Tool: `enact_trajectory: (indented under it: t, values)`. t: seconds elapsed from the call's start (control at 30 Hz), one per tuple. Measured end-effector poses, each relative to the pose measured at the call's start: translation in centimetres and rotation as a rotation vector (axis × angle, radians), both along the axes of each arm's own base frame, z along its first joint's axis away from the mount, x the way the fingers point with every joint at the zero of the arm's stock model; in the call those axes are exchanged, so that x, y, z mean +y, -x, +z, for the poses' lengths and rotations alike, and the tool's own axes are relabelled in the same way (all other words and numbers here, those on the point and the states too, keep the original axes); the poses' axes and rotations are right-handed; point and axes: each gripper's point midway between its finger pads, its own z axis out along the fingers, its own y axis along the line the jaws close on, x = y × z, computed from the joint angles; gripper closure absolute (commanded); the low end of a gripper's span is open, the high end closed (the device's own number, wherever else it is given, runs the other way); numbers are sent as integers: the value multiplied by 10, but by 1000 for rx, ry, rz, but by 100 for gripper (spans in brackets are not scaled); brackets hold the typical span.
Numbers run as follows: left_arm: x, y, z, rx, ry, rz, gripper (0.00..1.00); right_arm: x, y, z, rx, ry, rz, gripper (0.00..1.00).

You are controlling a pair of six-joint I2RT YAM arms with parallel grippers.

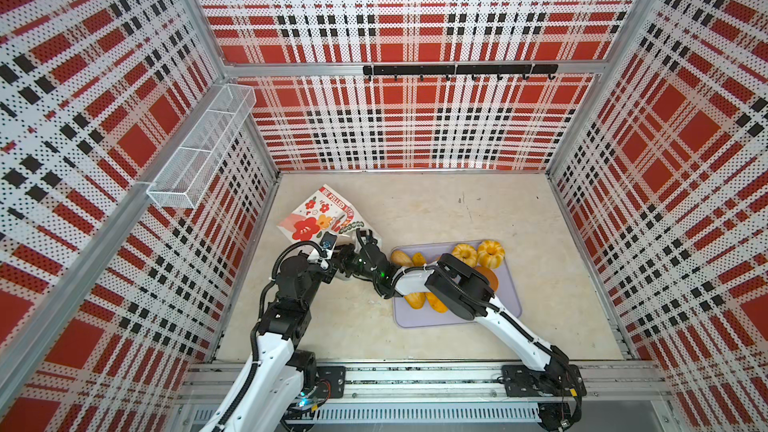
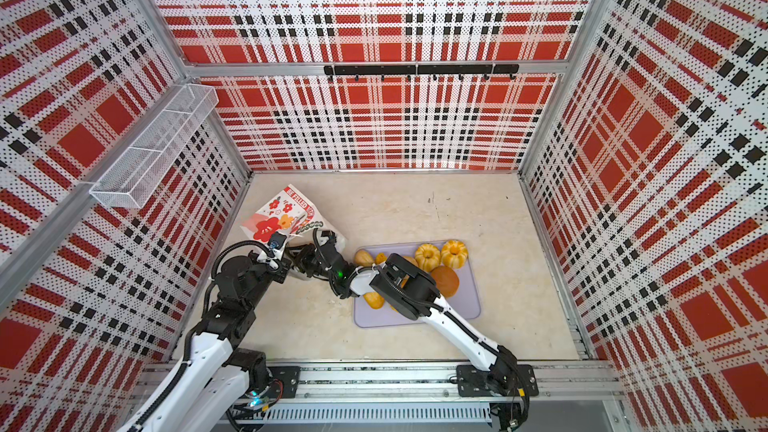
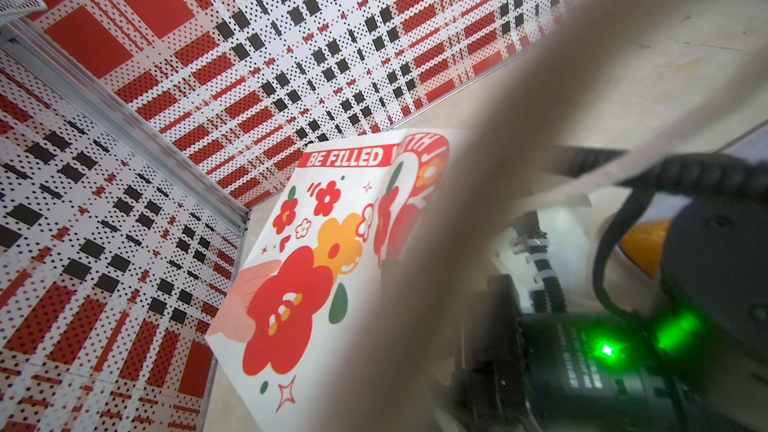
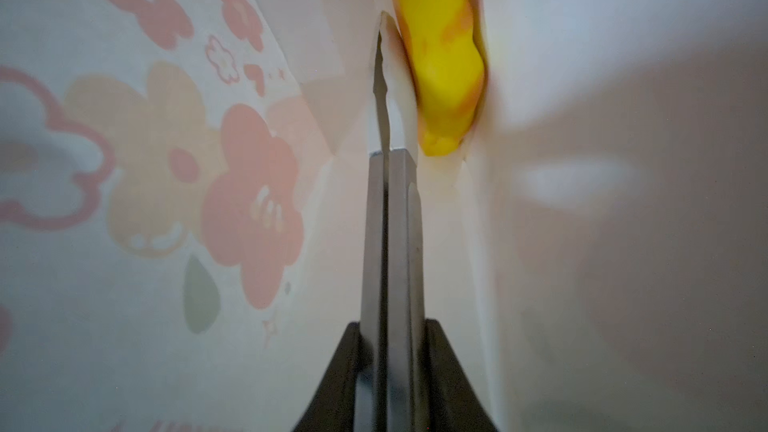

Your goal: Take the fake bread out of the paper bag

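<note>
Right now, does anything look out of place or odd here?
Yes. The paper bag lies tipped over, and one yellow bread sits wedged in its inner fold, beside the right fingers, not between them.

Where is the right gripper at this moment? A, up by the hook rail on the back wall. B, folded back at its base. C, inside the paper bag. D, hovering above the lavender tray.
C: the right wrist view shows the right gripper enclosed by the paper bag, its flower prints showing through the wall, with a yellow bread beside it.
</note>
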Motion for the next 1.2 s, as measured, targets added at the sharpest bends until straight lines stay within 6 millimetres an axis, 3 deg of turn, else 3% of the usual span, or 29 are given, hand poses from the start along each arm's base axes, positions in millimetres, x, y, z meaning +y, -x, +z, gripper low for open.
enact_trajectory:
  t: [0.7, 1.03, 1.2]
  values:
    - [-10, -2, -8, 20, -27, -37, 100, -22, 5, 19, 68, -28, 5, 72]
    - [-10, -4, -8, 19, -35, -32, 100, -38, 17, 27, 91, -9, 21, 71]
    - [-8, -5, -8, 19, -40, -19, 100, -44, 18, 21, 104, 10, 22, 68]
